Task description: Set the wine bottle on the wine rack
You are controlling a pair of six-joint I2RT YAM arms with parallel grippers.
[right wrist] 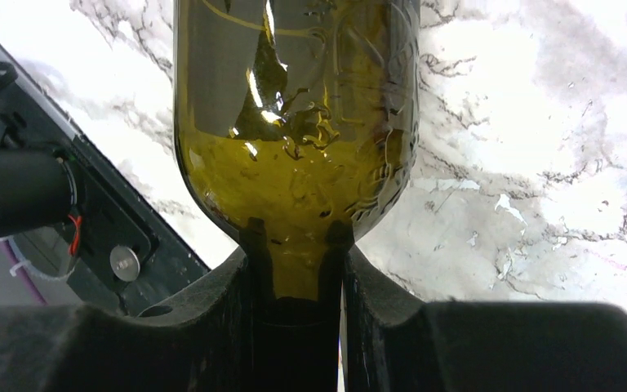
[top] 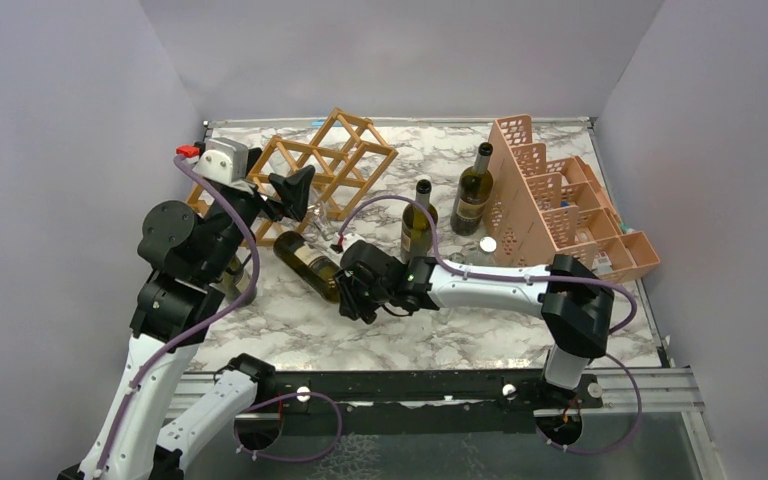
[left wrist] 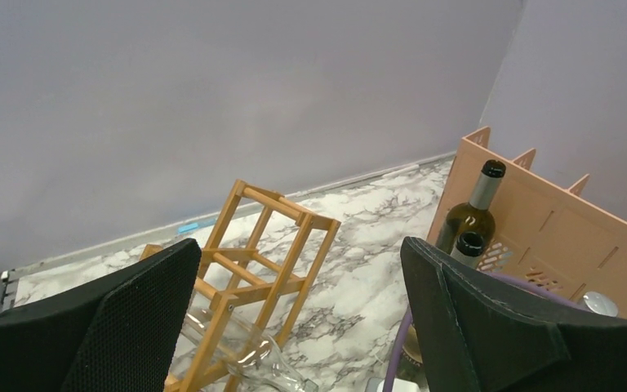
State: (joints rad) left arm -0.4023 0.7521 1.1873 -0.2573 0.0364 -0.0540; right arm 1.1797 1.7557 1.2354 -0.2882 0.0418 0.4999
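Marble bench (top: pixel 290 320), centre frame: right tool (right wrist: pixel 294 269) pinches the wine bottle (right wrist: pixel 294 122) by its neck; left tool (left wrist: pixel 298 253) gapes empty.

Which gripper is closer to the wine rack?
Left. The left gripper is open close beside the wine rack; the right gripper, shut on the wine bottle, is farther away.

The white-and-grey marbled table (top: pixel 440 340) carries a wooden wine rack (top: pixel 335 160) at its far left and a pink plastic crate (top: pixel 560 215) along its right edge. Between them an upright wine bottle (top: pixel 473 195) stands just beside the crate, and a second upright bottle (top: pixel 417 225) stands nearer the middle. A dark green wine bottle (top: pixel 308 265) lies on its side in front of the rack. A clear glass bottle (left wrist: pixel 253 355) lies at the rack's foot.
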